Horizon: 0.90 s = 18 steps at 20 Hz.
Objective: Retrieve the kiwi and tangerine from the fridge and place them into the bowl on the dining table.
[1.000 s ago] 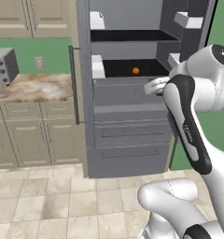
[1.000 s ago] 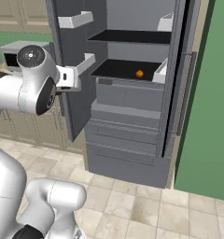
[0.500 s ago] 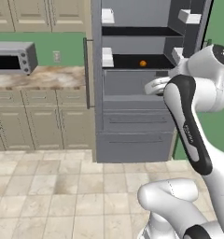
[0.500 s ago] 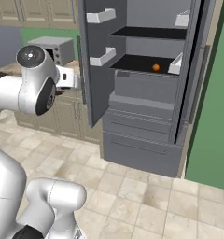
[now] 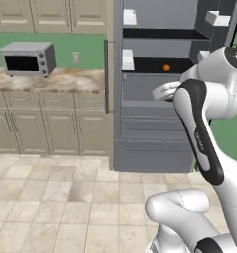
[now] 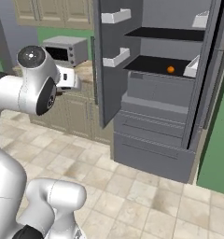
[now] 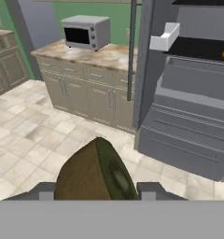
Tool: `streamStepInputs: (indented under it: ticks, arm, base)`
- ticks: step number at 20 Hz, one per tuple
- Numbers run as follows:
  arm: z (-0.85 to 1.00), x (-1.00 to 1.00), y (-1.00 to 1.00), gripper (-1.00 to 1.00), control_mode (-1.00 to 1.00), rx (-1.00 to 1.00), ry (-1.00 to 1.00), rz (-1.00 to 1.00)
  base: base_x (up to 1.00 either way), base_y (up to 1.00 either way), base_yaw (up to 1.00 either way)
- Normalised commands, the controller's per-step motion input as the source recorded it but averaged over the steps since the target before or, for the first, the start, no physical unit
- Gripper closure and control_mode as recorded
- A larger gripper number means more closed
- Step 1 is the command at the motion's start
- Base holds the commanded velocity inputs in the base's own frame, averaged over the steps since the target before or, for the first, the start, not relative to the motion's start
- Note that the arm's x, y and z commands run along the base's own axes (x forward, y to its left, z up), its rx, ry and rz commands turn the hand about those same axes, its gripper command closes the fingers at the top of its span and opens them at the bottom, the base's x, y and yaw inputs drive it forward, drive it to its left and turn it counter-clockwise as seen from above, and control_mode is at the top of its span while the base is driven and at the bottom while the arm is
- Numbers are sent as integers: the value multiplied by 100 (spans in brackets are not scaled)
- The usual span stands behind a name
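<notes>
We had the pincer [image 7: 96, 189] closed partway on the kiwi [image 7: 95, 172], brown half sitting between the finger tips. The tangerine [image 5: 166, 67] sat on a dark shelf inside the fridge [image 5: 155, 123], doors open. The toaster oven [image 5: 29, 58] stood on the surface [image 5: 51, 81] left of the fridge.
</notes>
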Motion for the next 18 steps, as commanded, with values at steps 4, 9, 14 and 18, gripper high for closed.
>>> streamStepInputs:
  ticks: [4, 9, 14, 18]
  arm:
    - [0, 0, 0, 100, 100, 0, 0, 0]
    - [0, 0, 0, 100, 100, 0, 0, 0]
    - [0, 0, 0, 100, 100, 0, 0, 0]
    - [0, 0, 0, 100, 100, 0, 0, 0]
  base:
    - [-41, 0, 39]
    - [-38, -13, 45]
    - [-42, -46, 50]
    - [-42, -56, 55]
